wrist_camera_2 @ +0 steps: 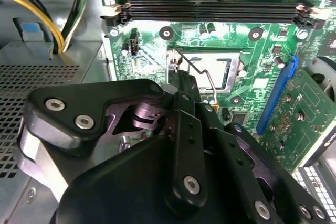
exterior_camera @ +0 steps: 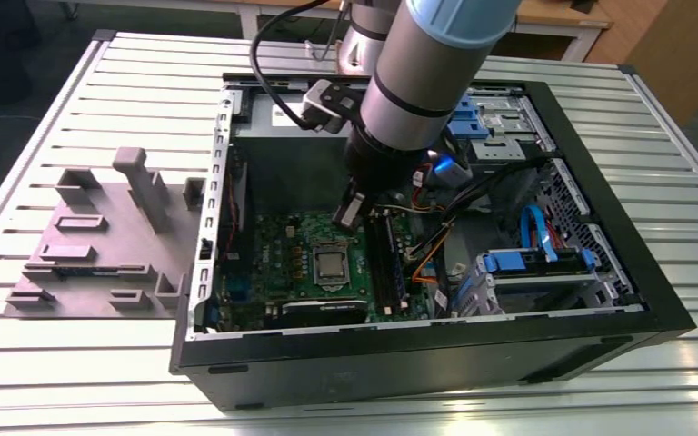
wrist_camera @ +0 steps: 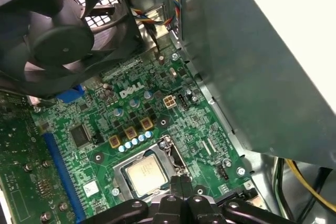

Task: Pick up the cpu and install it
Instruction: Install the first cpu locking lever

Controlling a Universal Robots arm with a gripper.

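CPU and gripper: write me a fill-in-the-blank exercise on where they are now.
1. The cpu lies in the socket on the green ____.
2. The gripper is inside the open computer ____.
3. The long slot beside the socket is coloured ____.
4. In the first wrist view, a black ____ sits beyond the board.

Missing words: motherboard; case; blue; fan

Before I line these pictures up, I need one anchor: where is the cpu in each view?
Exterior view: the cpu lies in the socket on the motherboard, below the end effector.
First wrist view: cpu just beyond the fingertips.
Second wrist view: cpu past the fingers.
Shared landmark: the silvery socket frame.
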